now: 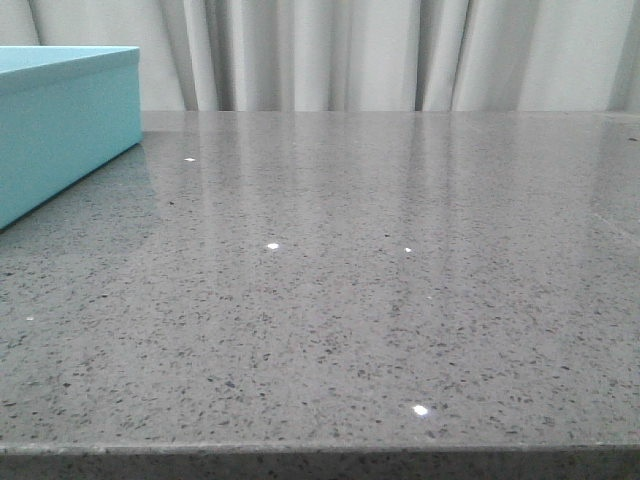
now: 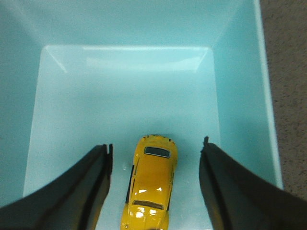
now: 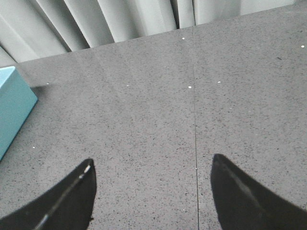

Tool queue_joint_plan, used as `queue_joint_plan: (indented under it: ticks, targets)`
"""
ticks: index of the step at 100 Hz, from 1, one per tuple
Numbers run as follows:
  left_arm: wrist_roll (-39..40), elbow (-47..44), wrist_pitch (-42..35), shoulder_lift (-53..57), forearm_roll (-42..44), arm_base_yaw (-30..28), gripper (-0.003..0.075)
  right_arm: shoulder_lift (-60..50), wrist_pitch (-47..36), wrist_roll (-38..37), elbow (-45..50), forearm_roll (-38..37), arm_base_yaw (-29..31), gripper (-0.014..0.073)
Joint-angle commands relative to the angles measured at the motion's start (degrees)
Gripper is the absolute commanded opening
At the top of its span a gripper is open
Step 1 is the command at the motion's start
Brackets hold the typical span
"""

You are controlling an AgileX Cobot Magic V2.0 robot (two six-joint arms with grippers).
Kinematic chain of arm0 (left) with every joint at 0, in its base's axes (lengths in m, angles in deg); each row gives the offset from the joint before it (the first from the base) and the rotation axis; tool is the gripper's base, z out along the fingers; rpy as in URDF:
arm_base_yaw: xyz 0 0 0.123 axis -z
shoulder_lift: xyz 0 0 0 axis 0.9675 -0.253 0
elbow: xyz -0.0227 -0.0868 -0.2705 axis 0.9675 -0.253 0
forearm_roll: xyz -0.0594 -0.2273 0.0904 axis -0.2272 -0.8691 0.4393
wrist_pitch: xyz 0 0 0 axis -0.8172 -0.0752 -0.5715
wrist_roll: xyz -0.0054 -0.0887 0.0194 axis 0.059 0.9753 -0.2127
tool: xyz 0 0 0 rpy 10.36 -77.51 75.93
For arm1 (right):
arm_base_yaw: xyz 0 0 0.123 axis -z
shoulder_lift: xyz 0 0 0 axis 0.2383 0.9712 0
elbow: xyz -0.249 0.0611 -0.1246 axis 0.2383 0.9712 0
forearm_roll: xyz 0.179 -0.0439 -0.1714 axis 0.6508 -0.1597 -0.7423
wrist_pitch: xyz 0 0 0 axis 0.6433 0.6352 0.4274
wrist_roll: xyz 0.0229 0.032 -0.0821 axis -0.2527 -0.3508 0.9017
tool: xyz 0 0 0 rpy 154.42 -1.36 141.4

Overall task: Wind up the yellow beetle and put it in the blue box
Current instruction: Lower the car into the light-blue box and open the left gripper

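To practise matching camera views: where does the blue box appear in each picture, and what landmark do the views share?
Front view: blue box at the left edge, on the table.
Left wrist view: its inside fills the picture, the beetle on its floor between the open left gripper fingers.
Right wrist view: one corner at the left edge.
Shared landmark: the grey speckled table.

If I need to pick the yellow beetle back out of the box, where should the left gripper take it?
Probably across its doors, coming straight down: the yellow beetle sits lengthwise between the open left gripper fingers, on the blue box floor, with free space beside both flanks.
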Motion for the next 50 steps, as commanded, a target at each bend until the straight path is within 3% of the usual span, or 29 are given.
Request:
queue_joint_plan:
  ticks: [1,13,37,50]
  targets:
    - [-0.9,1.5,-3.2,4.7,-2.3,0.0,0.033,-0.3,-3.4,1.1,-1.3,-1.8,0.1,0.0507]
    - [-1.3,1.5,-3.2,8.0,-3.8,0.0,0.0237,-0.3,-3.4,1.1,-1.3,-3.2,0.1,0.0468]
    - [-6.9,0.5,-3.5,14.1,-9.6,0.0,0.0092,-0.3,-2.9,1.1,-1.3,-3.9,0.1,0.0107]
    - [-7.1,-3.7,-5.0,17.8,-9.8,0.0,0.002,-0.3,-2.7,1.1,-1.3,-4.1,0.1,-0.0024]
